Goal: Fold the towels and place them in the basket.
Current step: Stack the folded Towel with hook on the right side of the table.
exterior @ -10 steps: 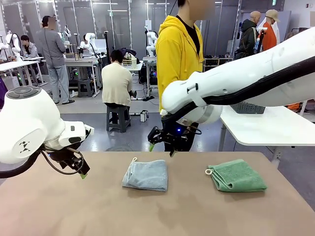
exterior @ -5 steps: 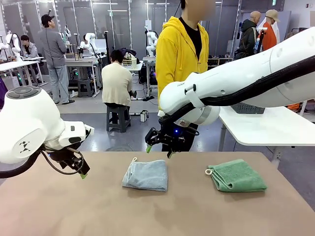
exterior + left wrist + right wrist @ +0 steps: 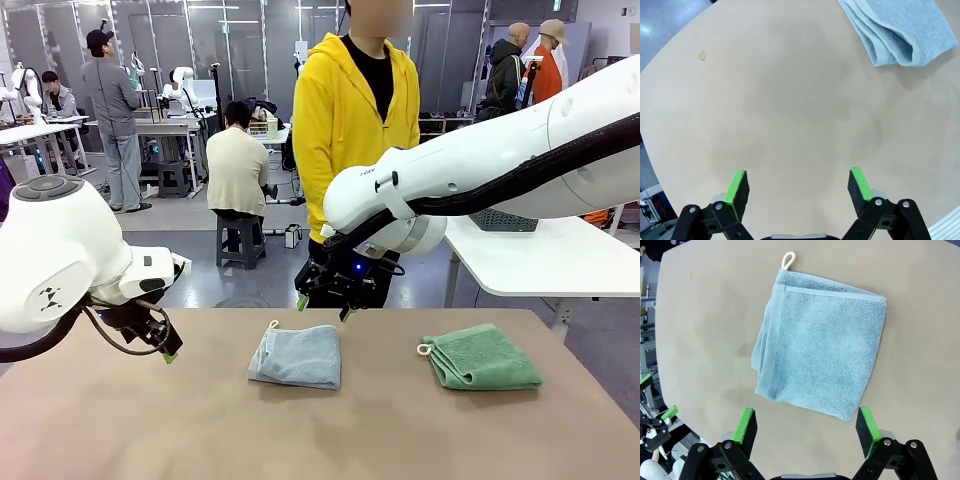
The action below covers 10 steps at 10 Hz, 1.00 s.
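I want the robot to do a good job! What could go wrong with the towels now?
The right tool hangs open above the folded grey-blue towel; pinching only the top layer could pull the fold apart. A person in a yellow jacket stands right behind that arm, so a swing could come close. No basket is on the table, so the towels have nowhere to go yet.

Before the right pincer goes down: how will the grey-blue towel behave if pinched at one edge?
The grey-blue towel is soft terry in loose folded layers, so it will probably droop and unfold. It looks light, so it may drag across the table if pushed. The open right pincer could catch one layer only.
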### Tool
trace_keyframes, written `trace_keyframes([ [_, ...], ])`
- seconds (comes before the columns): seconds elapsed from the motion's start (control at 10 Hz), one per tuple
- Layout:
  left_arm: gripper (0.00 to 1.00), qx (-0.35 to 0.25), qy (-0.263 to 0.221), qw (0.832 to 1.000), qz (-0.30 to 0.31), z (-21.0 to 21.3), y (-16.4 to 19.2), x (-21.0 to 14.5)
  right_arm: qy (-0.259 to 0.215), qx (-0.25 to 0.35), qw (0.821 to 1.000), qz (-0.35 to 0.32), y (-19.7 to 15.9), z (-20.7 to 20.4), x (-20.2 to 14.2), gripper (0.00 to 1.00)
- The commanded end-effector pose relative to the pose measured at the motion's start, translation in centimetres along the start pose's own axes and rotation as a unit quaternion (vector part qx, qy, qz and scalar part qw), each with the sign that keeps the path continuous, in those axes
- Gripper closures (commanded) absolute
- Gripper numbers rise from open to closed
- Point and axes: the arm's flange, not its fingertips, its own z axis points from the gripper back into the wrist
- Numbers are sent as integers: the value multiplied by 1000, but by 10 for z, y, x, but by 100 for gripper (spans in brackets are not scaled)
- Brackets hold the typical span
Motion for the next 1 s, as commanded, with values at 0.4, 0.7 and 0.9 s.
trace_keyframes([
  [0.4,0,2,5,1000,7,0,-1,4,3,62,998,-28,-43,5,-3,0],
  [0.7,0,2,5,1000,7,0,-1,4,15,130,989,-66,-85,-18,-12,0],
  [0.9,0,2,5,1000,7,0,-1,4,-5,150,986,-72,-109,-36,-18,0],
])
